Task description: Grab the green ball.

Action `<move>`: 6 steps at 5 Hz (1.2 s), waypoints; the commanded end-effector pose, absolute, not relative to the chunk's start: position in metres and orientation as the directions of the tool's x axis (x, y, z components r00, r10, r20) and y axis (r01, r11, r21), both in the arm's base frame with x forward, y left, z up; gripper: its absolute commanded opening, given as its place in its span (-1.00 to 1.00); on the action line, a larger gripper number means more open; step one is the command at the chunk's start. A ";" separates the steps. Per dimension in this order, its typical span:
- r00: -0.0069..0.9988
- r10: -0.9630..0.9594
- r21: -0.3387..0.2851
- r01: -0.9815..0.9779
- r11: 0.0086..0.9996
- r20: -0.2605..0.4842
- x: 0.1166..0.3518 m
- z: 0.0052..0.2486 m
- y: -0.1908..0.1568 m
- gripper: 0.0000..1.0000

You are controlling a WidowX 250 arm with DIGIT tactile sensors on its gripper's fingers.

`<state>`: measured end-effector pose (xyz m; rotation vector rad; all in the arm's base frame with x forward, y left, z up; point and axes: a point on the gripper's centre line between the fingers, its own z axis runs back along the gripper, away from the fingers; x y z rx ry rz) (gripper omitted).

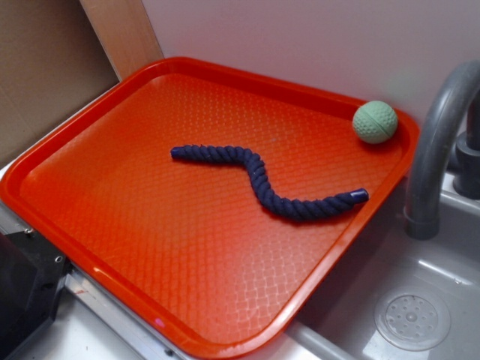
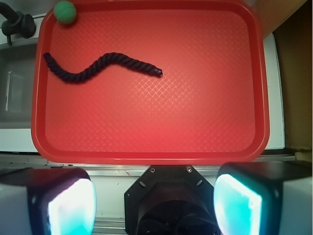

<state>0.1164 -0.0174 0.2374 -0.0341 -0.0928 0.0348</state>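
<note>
Gripper hanging with fingers spread wide apart, holding nothing, well back from the tray.

Starting with the biggest: orange tray lying flat beside a grey sink, with a curved grey tap rising just past its corner. Stretching across the middle of the tray, a dark blue rope lying in a loose wave. Sitting in the far corner nearest the tap, the green ball, touching or nearly touching the raised rim, clear of the rope. Judging from this: still waiting on the approach, nothing grasped yet. Needing next a long reach over the rope to the corner, then lowering with fingers either side of the ball, minding the rim and the tap close by.
</note>
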 end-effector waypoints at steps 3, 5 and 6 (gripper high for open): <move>0.985 -0.069 -0.105 0.086 0.991 0.161 0.219 0.160 -0.086 1.00; 0.924 -0.141 -0.117 0.194 0.974 0.356 0.318 0.112 -0.140 1.00; 0.912 -0.129 -0.137 0.196 0.971 0.391 0.349 0.098 -0.161 1.00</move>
